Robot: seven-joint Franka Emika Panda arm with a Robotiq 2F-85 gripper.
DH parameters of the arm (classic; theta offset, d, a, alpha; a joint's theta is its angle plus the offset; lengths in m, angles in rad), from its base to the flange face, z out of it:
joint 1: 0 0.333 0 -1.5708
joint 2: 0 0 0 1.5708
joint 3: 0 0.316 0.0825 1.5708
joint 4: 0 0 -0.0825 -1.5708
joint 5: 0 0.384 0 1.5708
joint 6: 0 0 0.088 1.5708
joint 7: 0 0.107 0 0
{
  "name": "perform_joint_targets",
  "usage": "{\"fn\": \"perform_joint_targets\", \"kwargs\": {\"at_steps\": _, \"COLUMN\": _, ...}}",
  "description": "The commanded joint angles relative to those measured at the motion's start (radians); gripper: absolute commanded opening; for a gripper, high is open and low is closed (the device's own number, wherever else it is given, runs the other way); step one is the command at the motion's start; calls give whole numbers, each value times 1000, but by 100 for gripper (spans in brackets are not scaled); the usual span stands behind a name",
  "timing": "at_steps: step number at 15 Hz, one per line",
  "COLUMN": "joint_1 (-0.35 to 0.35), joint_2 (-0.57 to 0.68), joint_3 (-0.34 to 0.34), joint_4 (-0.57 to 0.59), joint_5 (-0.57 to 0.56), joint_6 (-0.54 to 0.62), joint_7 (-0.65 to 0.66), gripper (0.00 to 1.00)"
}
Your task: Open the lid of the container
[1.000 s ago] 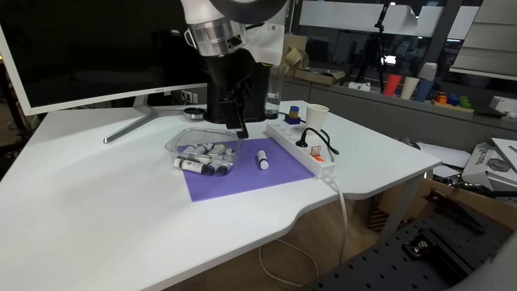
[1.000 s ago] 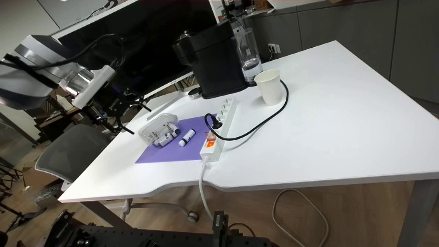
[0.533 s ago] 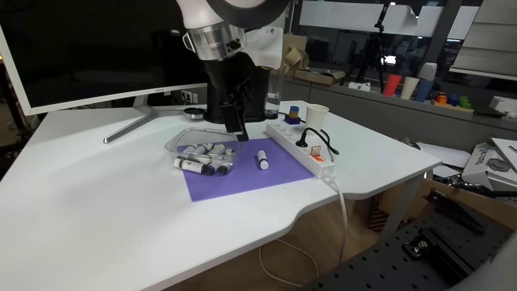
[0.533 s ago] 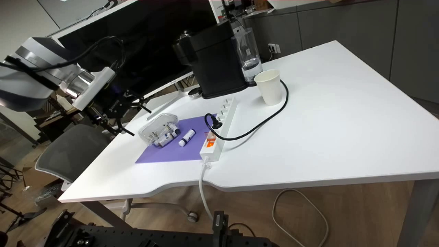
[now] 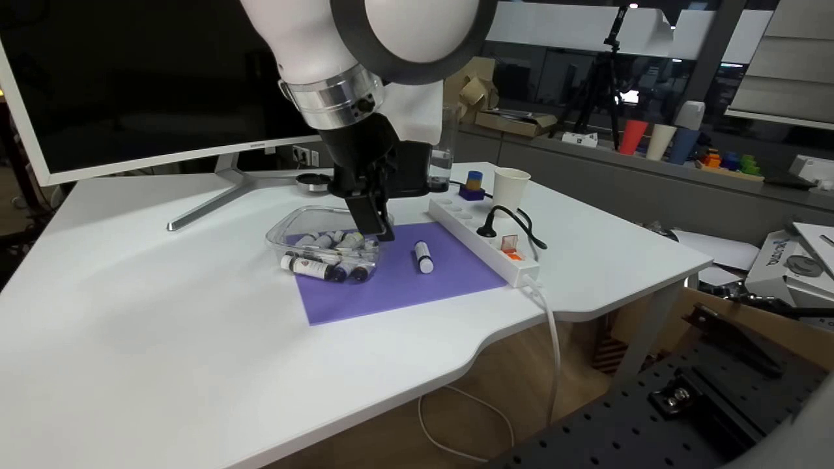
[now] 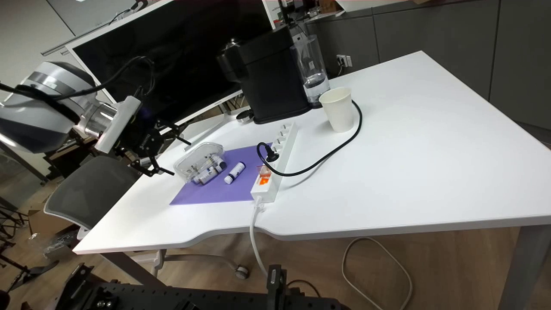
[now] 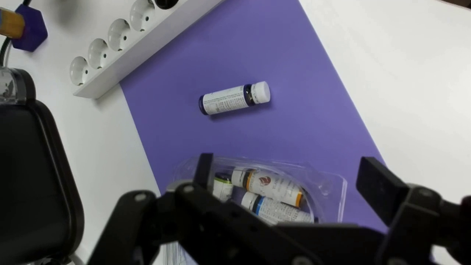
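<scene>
The hand (image 6: 182, 158) is hovering near the container (image 7: 332, 189), fingers (image 7: 382, 187) standing wide apart; the wrist view is showing the container partly between them.

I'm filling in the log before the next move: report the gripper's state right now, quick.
Gripper: open, jaws spread wide apart, holding nothing.

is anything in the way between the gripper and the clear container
Nothing visible stands between the open gripper and the clear container. The loose bottle lies apart from the container on the purple mat, outside that gap.
</scene>
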Motion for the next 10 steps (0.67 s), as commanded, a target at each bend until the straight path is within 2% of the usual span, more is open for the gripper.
{"fn": "perform_joint_targets", "kwargs": {"at_steps": 1, "joint_1": 20, "joint_2": 53, "joint_3": -21, "joint_4": 38, "joint_5": -94, "joint_6": -6, "joint_7": 134, "gripper": 100}}
{"fn": "perform_joint_targets", "kwargs": {"at_steps": 4, "joint_1": 21, "joint_2": 91, "joint_3": -22, "joint_4": 57, "joint_5": -123, "joint_6": -7, "joint_7": 183, "gripper": 100}}
{"fn": "perform_joint_targets", "kwargs": {"at_steps": 10, "joint_1": 24, "joint_2": 125, "joint_3": -21, "joint_4": 72, "joint_5": -111, "joint_6": 0, "joint_7": 199, "gripper": 100}}
